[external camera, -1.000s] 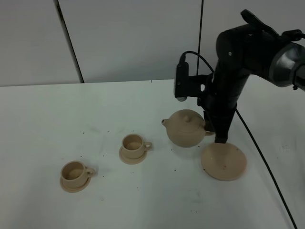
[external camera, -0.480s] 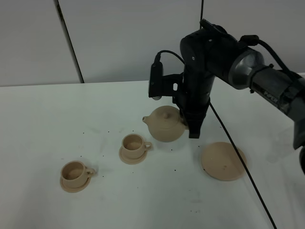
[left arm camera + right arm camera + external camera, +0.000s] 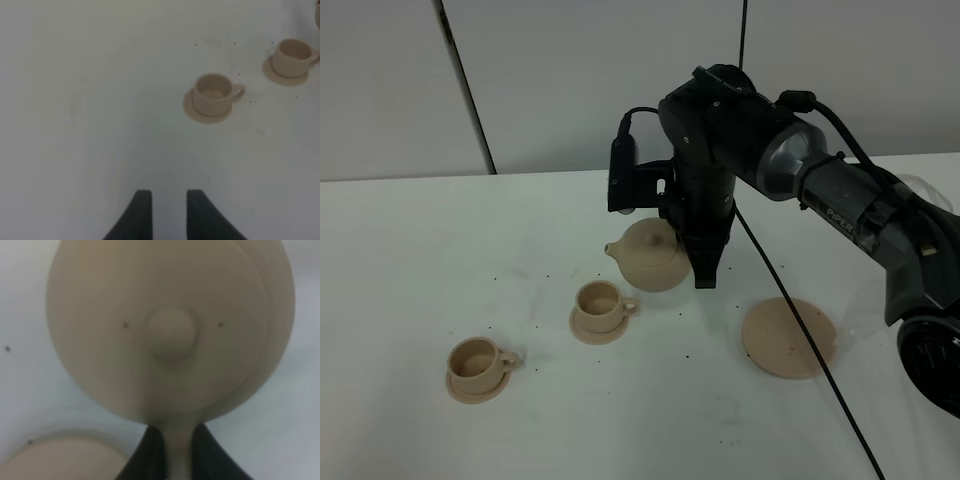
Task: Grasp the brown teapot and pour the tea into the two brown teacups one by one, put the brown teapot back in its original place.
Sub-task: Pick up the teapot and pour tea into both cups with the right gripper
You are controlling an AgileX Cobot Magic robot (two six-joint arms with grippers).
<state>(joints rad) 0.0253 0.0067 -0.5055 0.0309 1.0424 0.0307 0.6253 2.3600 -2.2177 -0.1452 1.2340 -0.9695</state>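
The brown teapot (image 3: 646, 256) hangs above the table, spout pointing left, just up and right of the nearer teacup (image 3: 599, 300). My right gripper (image 3: 705, 272) is shut on its handle. In the right wrist view the teapot (image 3: 170, 325) fills the frame, lid knob in the middle, and the right gripper (image 3: 176, 438) clamps the handle. The second teacup (image 3: 476, 360) stands further left, on its saucer. The round tan plate (image 3: 788, 337), the original place, lies bare to the right. My left gripper (image 3: 169, 210) hovers open over bare table, with both teacups (image 3: 213, 92) (image 3: 292, 56) ahead of it.
The right arm (image 3: 760, 150) reaches in from the right, with a black cable (image 3: 790, 320) trailing over the plate. A grey wall panel (image 3: 570, 80) backs the white table (image 3: 420, 260). Small dark specks dot the tabletop.
The right arm has carried the teapot leftward, from beside the plate to just right of the nearer teacup. The cups and plate have not moved.
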